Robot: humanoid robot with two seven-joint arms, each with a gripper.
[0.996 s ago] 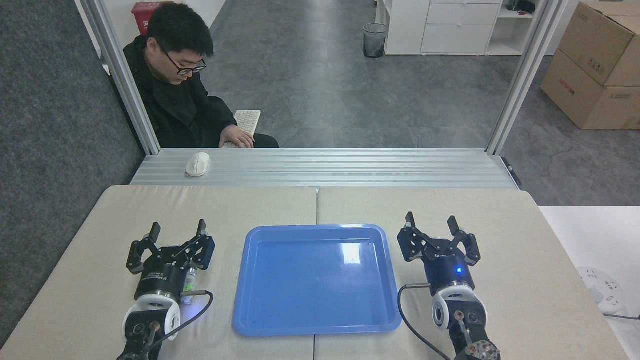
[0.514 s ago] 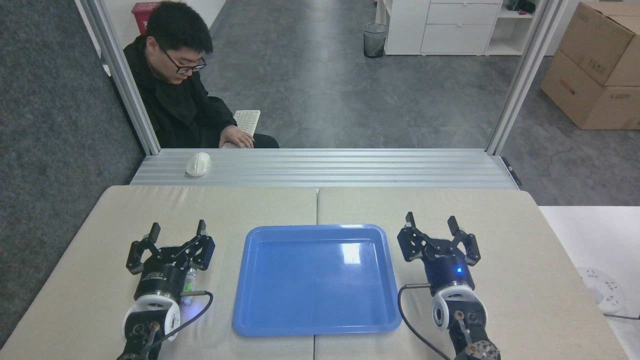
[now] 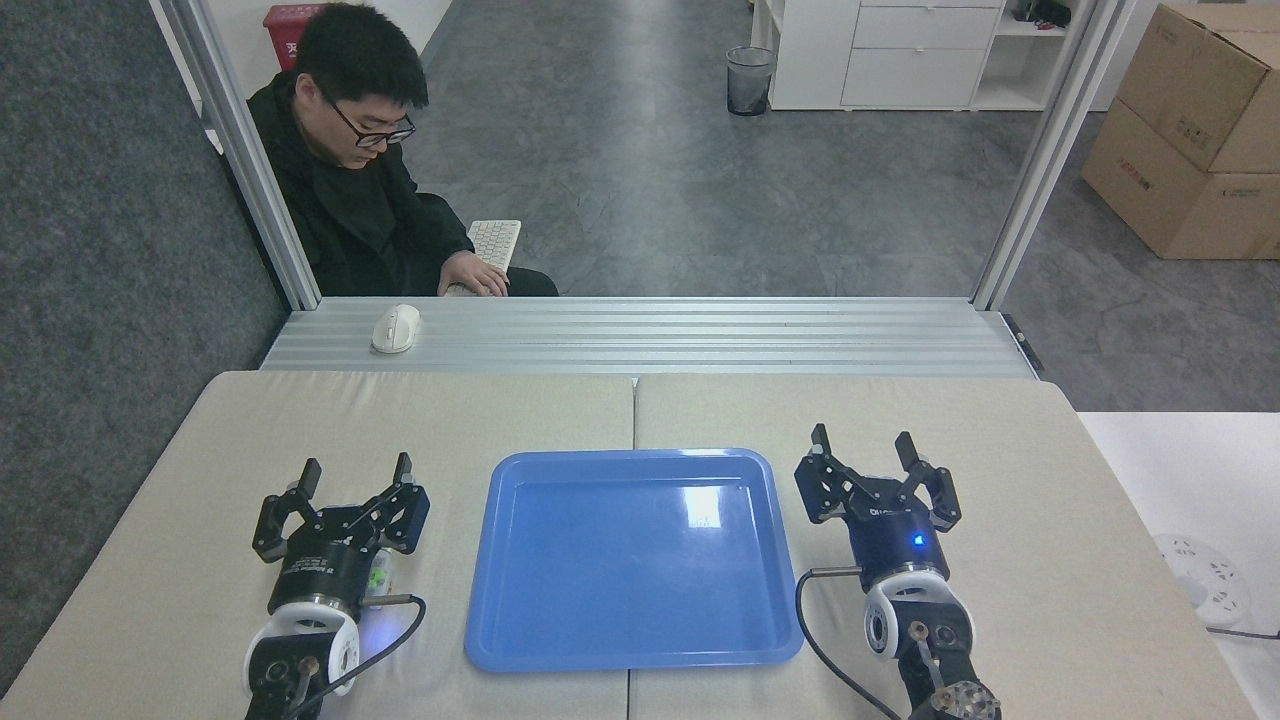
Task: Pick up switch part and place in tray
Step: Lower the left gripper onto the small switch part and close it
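A beige padded surface [image 3: 520,410] carries a large glossy blue tray [image 3: 632,655], which lies at the middle with nothing inside it. The robot's two arms come in from the near edge, one on each side of the tray.

The left gripper [image 3: 356,473] sits to the left of the tray with its two dark fingers spread wide apart and pointing toward the far side, nothing between them. The switch part [image 3: 380,574] lies on the surface just beside the right flank of that gripper's black body, between it and the tray's left rim. Only a sliver of it shows, a whitish piece with a spot of green; the rest is hidden behind the gripper body, so whether the two touch cannot be told. It is outside the tray.

The right gripper [image 3: 863,444] is to the right of the tray, close to its far right corner. Its fingers are likewise spread open and hold nothing. A small blue light glows on its body.

Beyond the surface runs a ribbed aluminium ledge [image 3: 700,335] with a white computer mouse [image 3: 396,328] resting on its left part. Behind the ledge a person [image 3: 350,180] in dark clothing sits with one hand at a white keyboard [image 3: 495,241]. Farther back on the grey floor stand a wire waste bin [image 3: 750,80], a white cabinet [image 3: 900,55], and cardboard boxes [image 3: 1190,140] at the far right.
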